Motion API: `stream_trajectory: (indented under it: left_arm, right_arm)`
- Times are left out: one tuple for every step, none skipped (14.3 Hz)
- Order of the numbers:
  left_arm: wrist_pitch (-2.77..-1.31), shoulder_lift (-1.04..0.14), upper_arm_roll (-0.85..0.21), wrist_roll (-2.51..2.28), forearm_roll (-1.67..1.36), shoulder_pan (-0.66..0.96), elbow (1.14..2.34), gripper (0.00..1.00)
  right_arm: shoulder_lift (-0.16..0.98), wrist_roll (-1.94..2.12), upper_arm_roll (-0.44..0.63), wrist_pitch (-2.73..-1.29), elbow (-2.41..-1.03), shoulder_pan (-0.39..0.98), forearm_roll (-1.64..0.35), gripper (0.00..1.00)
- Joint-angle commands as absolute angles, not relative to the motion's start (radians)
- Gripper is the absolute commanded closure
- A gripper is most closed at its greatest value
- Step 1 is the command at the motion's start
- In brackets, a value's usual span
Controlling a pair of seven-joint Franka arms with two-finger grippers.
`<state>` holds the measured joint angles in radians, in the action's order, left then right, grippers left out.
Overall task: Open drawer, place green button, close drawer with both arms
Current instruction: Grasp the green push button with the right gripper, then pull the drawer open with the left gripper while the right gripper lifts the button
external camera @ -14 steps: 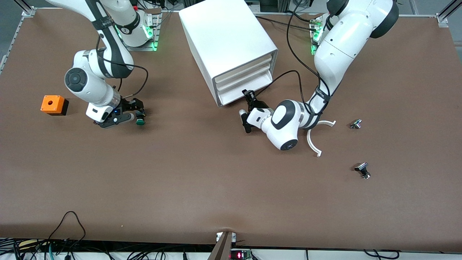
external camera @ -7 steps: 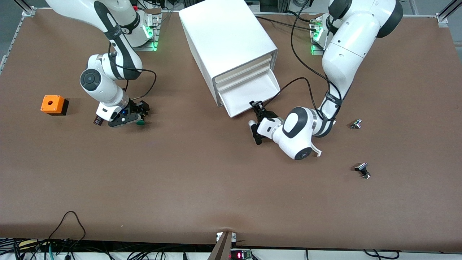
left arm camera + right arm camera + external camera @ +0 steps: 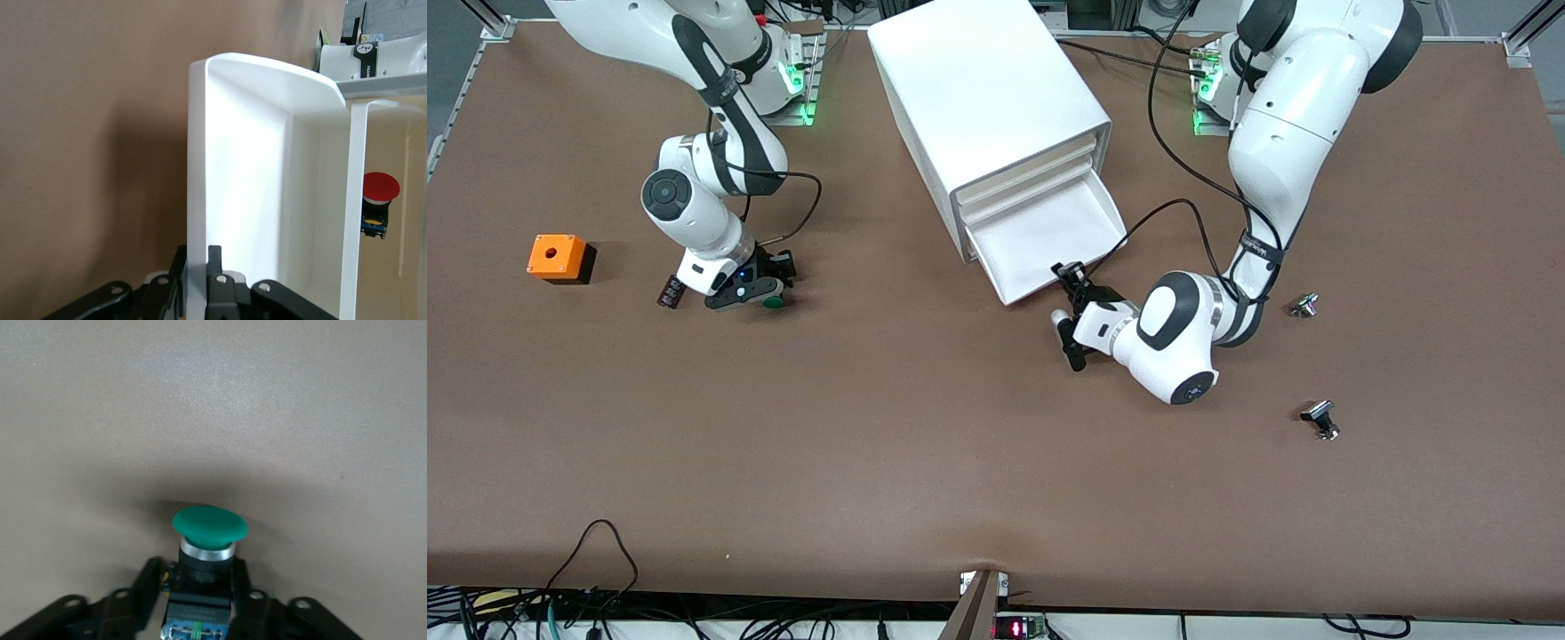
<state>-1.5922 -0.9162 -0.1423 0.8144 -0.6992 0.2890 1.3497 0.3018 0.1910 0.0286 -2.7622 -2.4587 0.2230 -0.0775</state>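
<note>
The drawer (image 3: 1049, 236) is the lowest tier of the white cabinet (image 3: 987, 98) and stands pulled partly out toward the front camera. My left gripper (image 3: 1073, 286) is shut on its front wall, one finger inside and one outside; the left wrist view shows the gripper (image 3: 198, 267) astride that wall (image 3: 200, 167). The button (image 3: 773, 300), green-capped with a dark body, lies on the table toward the right arm's end. My right gripper (image 3: 769, 283) is closing on its body; in the right wrist view the green cap (image 3: 210, 523) sticks out past the gripper (image 3: 197, 583).
An orange box with a hole (image 3: 560, 258) sits near the right arm's end of the table. Two black-capped silver parts (image 3: 1304, 305) (image 3: 1320, 420) lie near the left arm's end. A red-capped button (image 3: 380, 188) shows inside the cabinet in the left wrist view.
My left gripper has pulled the drawer out of the cabinet toward the front camera. My right gripper has come down over the green button and is closing on it.
</note>
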Motion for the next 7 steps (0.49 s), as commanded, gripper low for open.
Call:
stream_trajectory:
  left_arm:
    - [-1.612,-0.951,-0.129,0.795,-0.673,0.296,1.281,0.91]
    - [-1.612,-0.951,-0.127,0.795,-0.673,0.296,1.278,0.91]
    - [-1.611,-0.951,-0.126,0.793,-0.672,0.295,1.266,0.91]
    - [-1.611,-0.951,-0.12,0.793,-0.672,0.296,1.261,0.91]
    - [-1.609,-0.951,-0.114,0.793,-0.672,0.296,1.259,0.91]
    - [-1.611,-0.951,-0.112,0.792,-0.672,0.296,1.258,0.91]
    - [-1.612,-0.951,-0.112,0.792,-0.673,0.296,1.258,0.9]
  right_arm:
    - [0.285,0.176,0.02,-2.773,-2.468,0.221,-0.091,0.76]
    - [0.273,0.173,0.02,-2.754,-2.462,0.221,-0.091,0.8]
    - [0.258,0.173,0.02,-2.723,-2.451,0.221,-0.091,0.82]
    - [0.246,0.173,0.02,-2.686,-2.432,0.221,-0.091,0.82]
    - [0.235,0.173,0.02,-2.63,-2.403,0.221,-0.091,0.83]
    - [0.224,0.17,0.02,-2.561,-2.36,0.221,-0.092,0.83]
    - [0.219,0.146,0.02,-2.477,-2.302,0.221,-0.091,0.83]
